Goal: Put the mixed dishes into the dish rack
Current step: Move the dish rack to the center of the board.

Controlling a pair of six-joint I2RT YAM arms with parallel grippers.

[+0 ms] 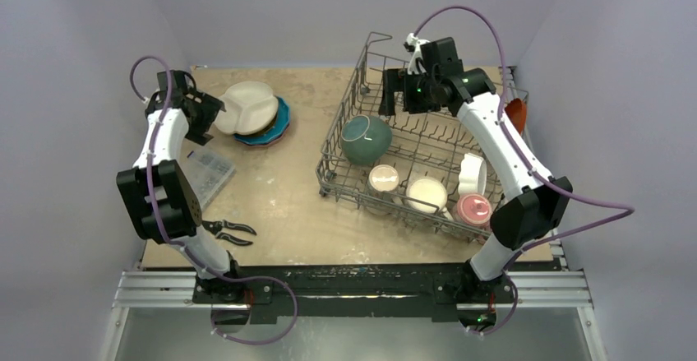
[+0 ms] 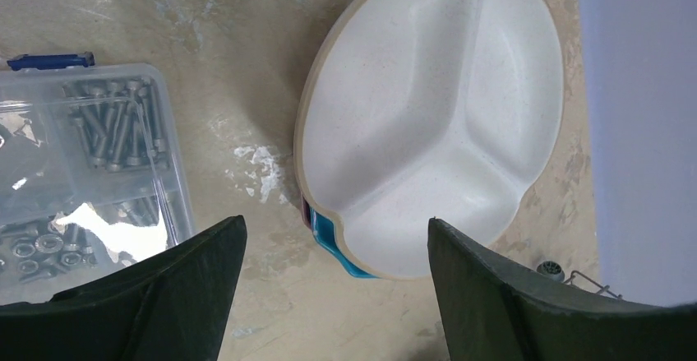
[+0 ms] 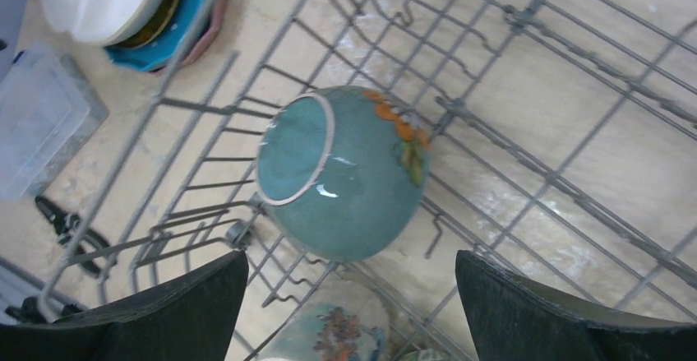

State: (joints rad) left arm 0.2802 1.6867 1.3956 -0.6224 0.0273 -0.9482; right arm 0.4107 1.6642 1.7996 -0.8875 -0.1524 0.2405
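Observation:
The grey wire dish rack stands at the right and holds a teal round bowl on its side, two cream mugs, a white piece and a red mug. The bowl also shows in the right wrist view. A white divided plate tops a stack with a blue plate at the back left, also in the left wrist view. My left gripper is open and empty, just above the plate's near rim. My right gripper is open and empty above the rack.
A clear plastic box of screws lies left of the stack, also in the left wrist view. Black-handled pliers lie near the table's front left. An orange plate stands inside the rack, at its right side. Walls close in the table.

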